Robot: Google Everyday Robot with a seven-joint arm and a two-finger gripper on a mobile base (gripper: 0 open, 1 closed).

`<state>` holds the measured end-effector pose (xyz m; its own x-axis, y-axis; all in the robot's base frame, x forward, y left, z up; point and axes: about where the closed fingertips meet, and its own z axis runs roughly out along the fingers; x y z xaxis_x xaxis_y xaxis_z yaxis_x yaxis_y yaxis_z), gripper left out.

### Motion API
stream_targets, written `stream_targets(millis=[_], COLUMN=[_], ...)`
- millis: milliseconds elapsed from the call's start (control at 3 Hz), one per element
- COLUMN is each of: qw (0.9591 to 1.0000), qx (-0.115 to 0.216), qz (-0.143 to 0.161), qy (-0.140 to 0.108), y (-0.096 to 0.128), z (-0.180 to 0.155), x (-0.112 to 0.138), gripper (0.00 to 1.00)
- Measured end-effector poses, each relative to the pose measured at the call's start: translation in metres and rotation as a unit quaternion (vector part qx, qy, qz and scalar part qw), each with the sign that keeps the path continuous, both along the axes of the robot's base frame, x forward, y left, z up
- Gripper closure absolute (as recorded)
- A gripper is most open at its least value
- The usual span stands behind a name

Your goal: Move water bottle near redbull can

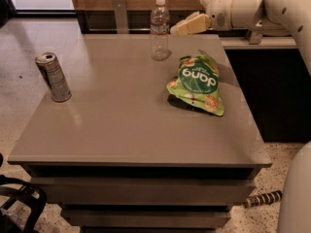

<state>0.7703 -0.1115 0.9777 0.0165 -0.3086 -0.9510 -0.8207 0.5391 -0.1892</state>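
The water bottle is clear with a white cap and stands upright at the back middle of the grey table. The redbull can, slim and silver-blue, stands upright near the table's left edge, far from the bottle. My gripper reaches in from the upper right on a white arm. Its cream fingertips are just right of the bottle's upper half, close to it and above the table. Nothing is held in it.
A green snack bag lies on the right part of the table, in front of the gripper. A dark counter stands to the right. A grey upright post stands behind the table's back edge.
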Motion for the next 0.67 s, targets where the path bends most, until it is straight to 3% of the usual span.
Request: stream_targets(millis=[667], qw=[0.9991], qx=[0.034], qz=[0.012], qy=[0.023], y=[0.029], z=[-0.015], x=[0.025], gripper=[0.0])
